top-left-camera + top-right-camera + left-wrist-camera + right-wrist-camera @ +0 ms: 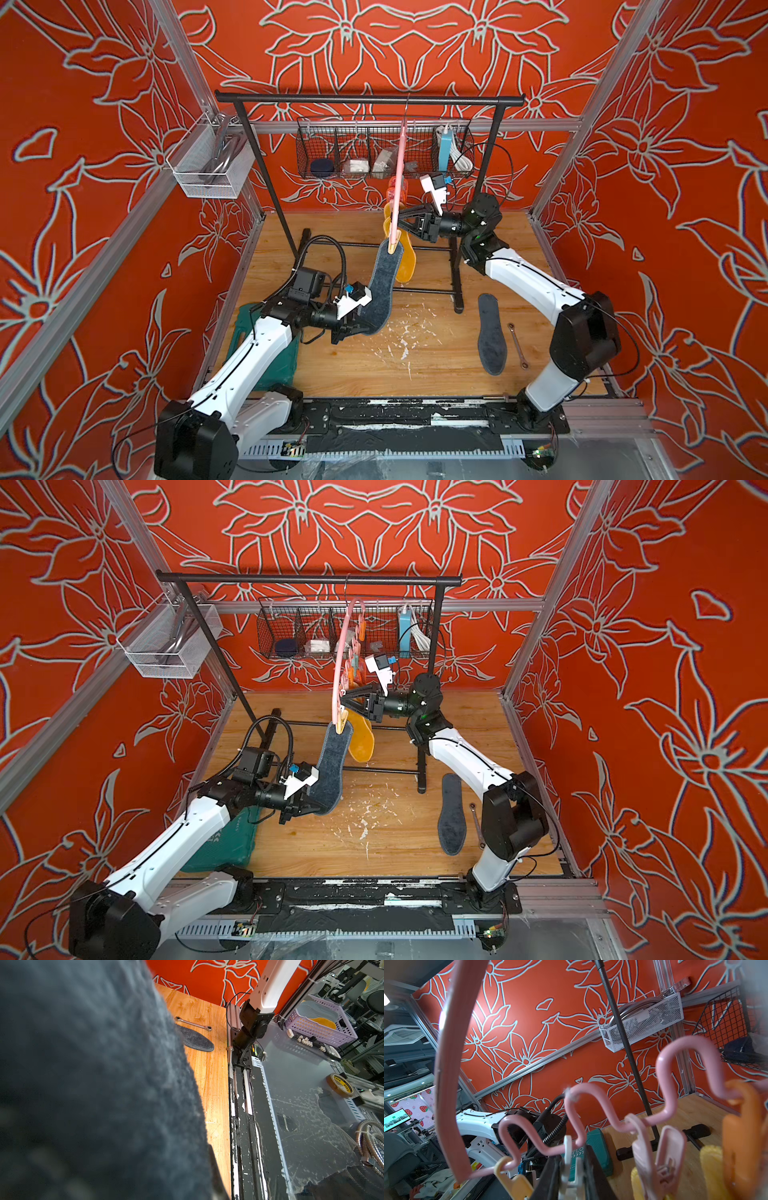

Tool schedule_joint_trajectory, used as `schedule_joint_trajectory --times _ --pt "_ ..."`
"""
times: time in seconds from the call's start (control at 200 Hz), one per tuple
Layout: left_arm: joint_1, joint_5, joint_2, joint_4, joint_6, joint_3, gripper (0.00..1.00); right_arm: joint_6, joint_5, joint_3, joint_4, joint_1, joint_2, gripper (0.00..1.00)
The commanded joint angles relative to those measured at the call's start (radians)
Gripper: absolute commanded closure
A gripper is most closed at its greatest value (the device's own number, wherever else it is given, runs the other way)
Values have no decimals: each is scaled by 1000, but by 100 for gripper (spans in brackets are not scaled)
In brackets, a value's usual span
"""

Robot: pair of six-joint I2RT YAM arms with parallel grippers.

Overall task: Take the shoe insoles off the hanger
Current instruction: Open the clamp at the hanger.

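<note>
Left gripper [356, 328]: clenched on the lower end of the hanging dark grey fuzzy insole [384, 286]. In the left wrist view its fabric [83, 1074] fills most of the frame, and the jaws themselves are hidden there.

Upper end of this insole is clipped in a pale yellow plastic clothespin [393, 244] at the low end of the thin pink arched plastic hanger [400, 174]. The hanger hangs by its hook from the top bar of the tall black metal rack [365, 99], seen nearly edge-on in both top views.

Right gripper [400, 220]: raised at the hanger's wavy lower rail, above the left one. In the right wrist view its jaws are part open around a white plastic clothespin [568, 1159]. No insole is seen in that pin.

Mustard yellow fuzzy insoles [406, 259] hang just behind the grey one, below the right gripper.

A second dark grey fuzzy insole [491, 334] lies flat on the wooden counter [374, 374], near the right arm and well apart from both grippers. A slim metal wrench [517, 345] lies just beside it.

The counter has white flecks [401, 340] mid-surface and a green plastic case [245, 332] under the left arm.

Room: orange-red walls with pale flower outlines [415, 50], a black wire basket [382, 153] on the back wall, and a white mesh basket [208, 166] on the side rail
</note>
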Motion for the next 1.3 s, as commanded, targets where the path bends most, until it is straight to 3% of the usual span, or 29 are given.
schedule_joint_trajectory --times 0.0,0.165,0.39,0.671,0.851,0.941,1.051,1.176,1.291 --pt "-9 -8 -19 -29 33 -16 100 -59 23 -13 -56 8 -36 82" --pt "-9 -90 -42 -73 150 -61 100 -156 77 -12 -168 6 -54 75" --pt "-10 -147 -78 -78 210 -116 100 -223 179 -73 -237 6 -102 47" --pt "-13 -231 -83 -27 301 -203 100 -344 325 -253 -312 6 -265 39" --pt "-16 -233 -92 58 284 -264 100 -484 483 -417 -423 6 -424 37" --pt "-19 -244 -99 84 292 -285 100 -580 459 -517 -423 8 -493 36" --pt "-56 -347 -108 63 361 -291 100 -693 362 -617 -428 11 -555 34" --pt "-73 -361 -102 64 379 -294 100 -847 332 -625 -587 59 -575 33" --pt "-89 -361 -103 66 382 -298 100 -925 317 -640 -614 124 -567 30"
